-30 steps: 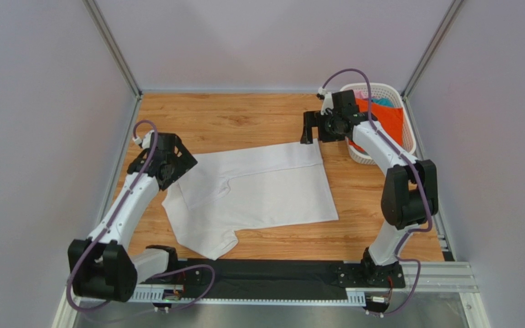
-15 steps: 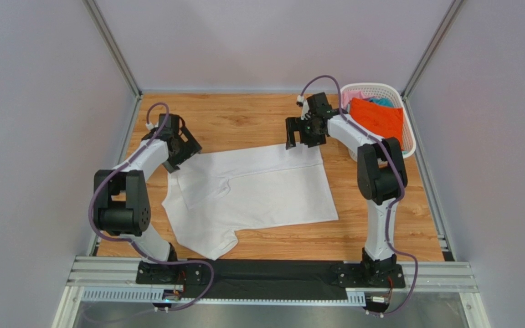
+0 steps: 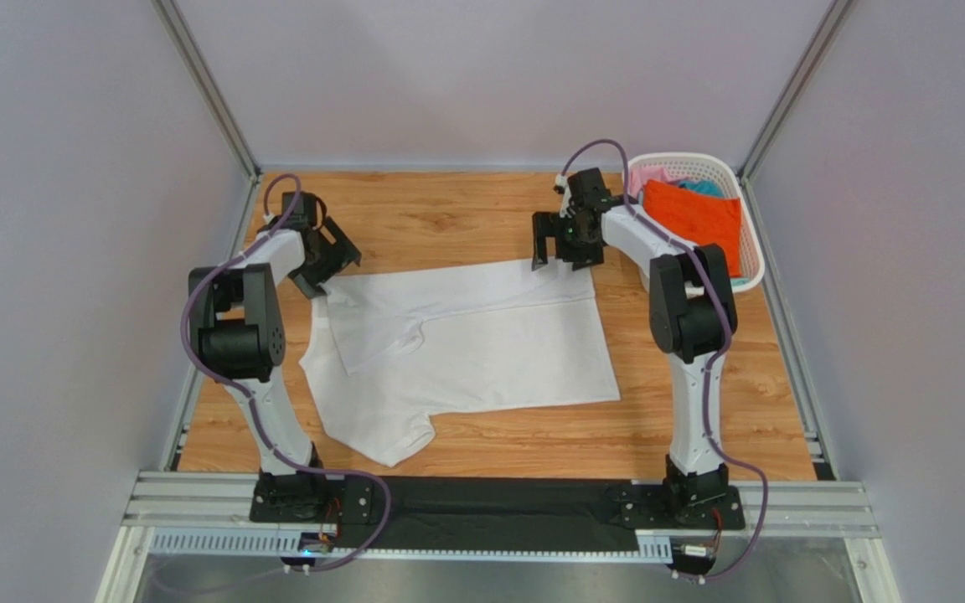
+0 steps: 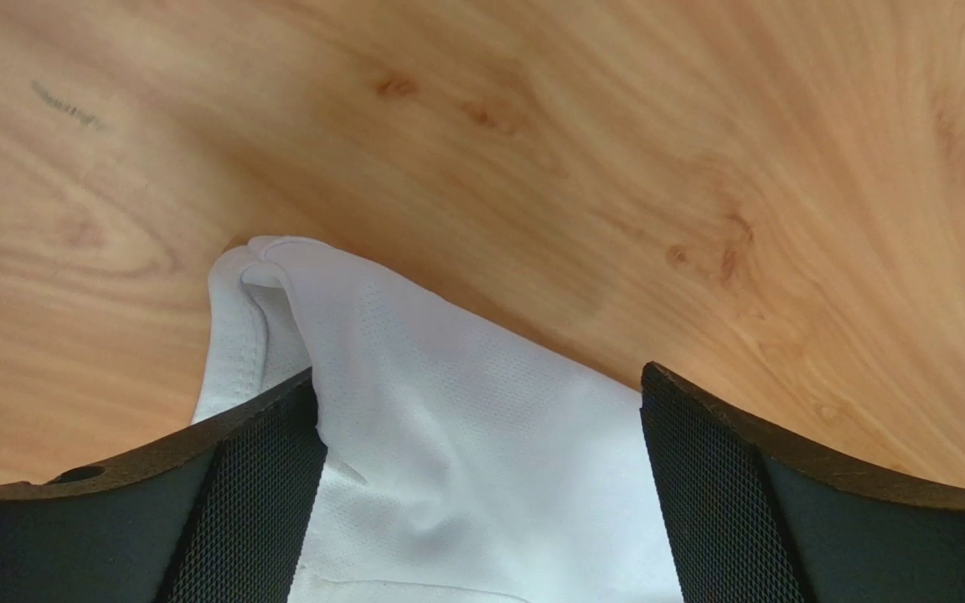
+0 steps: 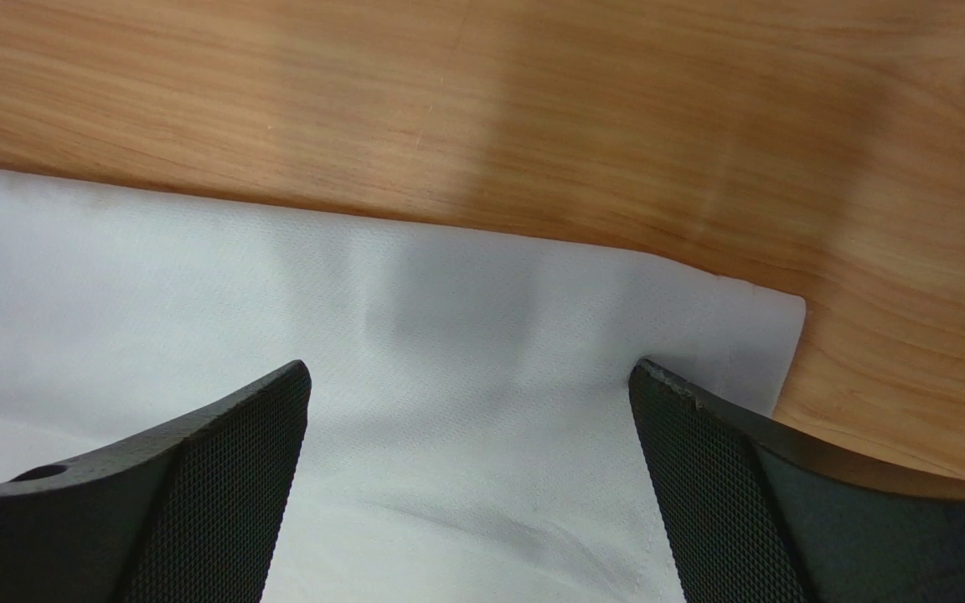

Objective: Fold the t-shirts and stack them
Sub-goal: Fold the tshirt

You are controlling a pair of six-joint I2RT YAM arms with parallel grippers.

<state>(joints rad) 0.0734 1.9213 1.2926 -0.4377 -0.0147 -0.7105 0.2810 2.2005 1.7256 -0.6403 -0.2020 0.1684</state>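
A white t-shirt (image 3: 475,346) lies spread on the wooden table, partly folded, one sleeve at the near left. My left gripper (image 3: 311,270) is open over its far left corner; in the left wrist view the cloth (image 4: 475,465) lies between the open fingers (image 4: 255,490). My right gripper (image 3: 561,258) is open over the far right corner; the right wrist view shows the white cloth (image 5: 450,377) between the wide-apart fingers (image 5: 217,503). An orange t-shirt (image 3: 695,216) lies in the basket, with pink (image 3: 654,173) and teal (image 3: 702,187) cloth behind it.
A white lattice basket (image 3: 752,251) stands at the far right corner of the table. Metal frame posts and grey walls close in the table on the left, right and back. Bare wood (image 3: 450,214) shows beyond the shirt.
Both grippers have come down. The left gripper moved up to the shirt's far left corner. The right gripper lowered over the far right corner. The shirt barely shifted.
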